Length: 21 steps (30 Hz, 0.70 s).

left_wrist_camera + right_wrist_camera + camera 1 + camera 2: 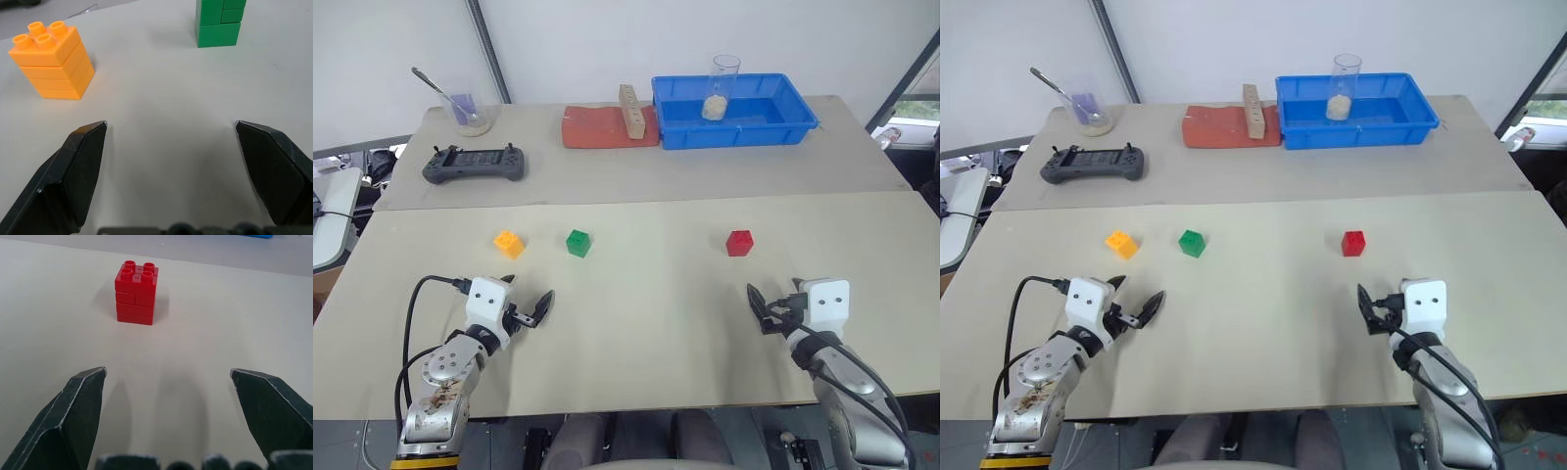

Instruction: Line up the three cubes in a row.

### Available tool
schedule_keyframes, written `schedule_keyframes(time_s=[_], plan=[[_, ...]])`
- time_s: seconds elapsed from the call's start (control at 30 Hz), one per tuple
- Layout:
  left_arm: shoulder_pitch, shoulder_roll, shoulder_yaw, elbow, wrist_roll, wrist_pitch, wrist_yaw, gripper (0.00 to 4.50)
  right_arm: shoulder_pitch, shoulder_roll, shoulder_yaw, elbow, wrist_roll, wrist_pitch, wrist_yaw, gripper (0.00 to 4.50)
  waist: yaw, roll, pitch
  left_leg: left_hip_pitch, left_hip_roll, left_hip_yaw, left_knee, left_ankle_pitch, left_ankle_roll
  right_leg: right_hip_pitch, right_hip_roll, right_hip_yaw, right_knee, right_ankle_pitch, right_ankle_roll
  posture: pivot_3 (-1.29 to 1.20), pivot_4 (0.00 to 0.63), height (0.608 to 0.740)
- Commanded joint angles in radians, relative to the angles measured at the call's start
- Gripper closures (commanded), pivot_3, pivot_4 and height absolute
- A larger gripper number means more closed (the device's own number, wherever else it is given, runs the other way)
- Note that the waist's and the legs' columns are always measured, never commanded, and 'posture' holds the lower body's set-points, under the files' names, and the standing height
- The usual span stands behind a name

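While both grippers wait wide open and empty, no cube is lined up yet.
Orange cube [509,243] and green cube [578,242] sit near each other; red cube [739,242] lies well apart, so the right gripper [760,305] likely must fetch it; left gripper [530,304] idles.

Orange-yellow cube [509,243], green cube [578,242], red cube [739,242], all plain; beige desk [646,323]; blue tray [675,122]; black fingers [73,166]; mat [592,127] perhaps brick-red.

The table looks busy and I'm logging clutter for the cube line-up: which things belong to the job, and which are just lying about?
Belongs to the job:
orange cube
green cube
red cube

Just lying about:
blue tray
glass in the tray
wooden block
red cloth
controller
cup with spoon
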Motion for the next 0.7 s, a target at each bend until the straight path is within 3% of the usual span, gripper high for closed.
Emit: schedule_keyframes(time_s=[0.03, 0.17, 0.43, 0.7], plan=[[-0.008, 0.004, -0.009, 0.007, 0.003, -0.002, -0.004, 0.02, -0.006, 0.004, -0.021, -0.017, -0.001, -0.039, -0.006, 0.00, 0.000, 0.000, 0.000, 0.000, 0.000, 0.000, 0.000, 0.000, 0.000, 0.000, 0.000, 0.000, 0.000, 0.000, 0.000, 0.00, 0.150, 0.740], [-0.036, 0.033, -0.031, 0.002, -0.004, -0.038, -0.070, 0.02, -0.001, 0.000, -0.027, -0.007, -0.004, -0.051, -0.001, 0.00, 0.001, 0.000, 0.000, 0.000, 0.000, 0.000, 0.000, 0.000, 0.000, 0.000, 0.000, 0.000, 0.000, 0.000, 0.000, 0.00, 0.150, 0.740], [-0.269, 0.200, -0.152, -0.081, -0.150, 0.001, -0.434, 0.02, -0.117, -0.008, 0.016, 0.050, -0.021, -0.037, 0.001, 0.00, -0.005, 0.000, 0.000, 0.000, 0.000, 0.000, 0.000, 0.000, -0.001, 0.000, 0.000, 0.000, 0.000, 0.000, 0.000, 0.00, 0.150, 0.740], [-0.537, 0.188, -0.235, -0.074, -0.261, 0.126, -0.569, 0.02, -0.290, 0.010, 0.071, 0.223, -0.050, -0.053, 0.000, 0.00, -0.014, -0.001, 0.001, -0.003, 0.000, 0.000, -0.001, 0.001, -0.001, 0.000, 0.001, -0.001, 0.002, 0.000, 0.000, 0.00, 0.150, 0.740]])
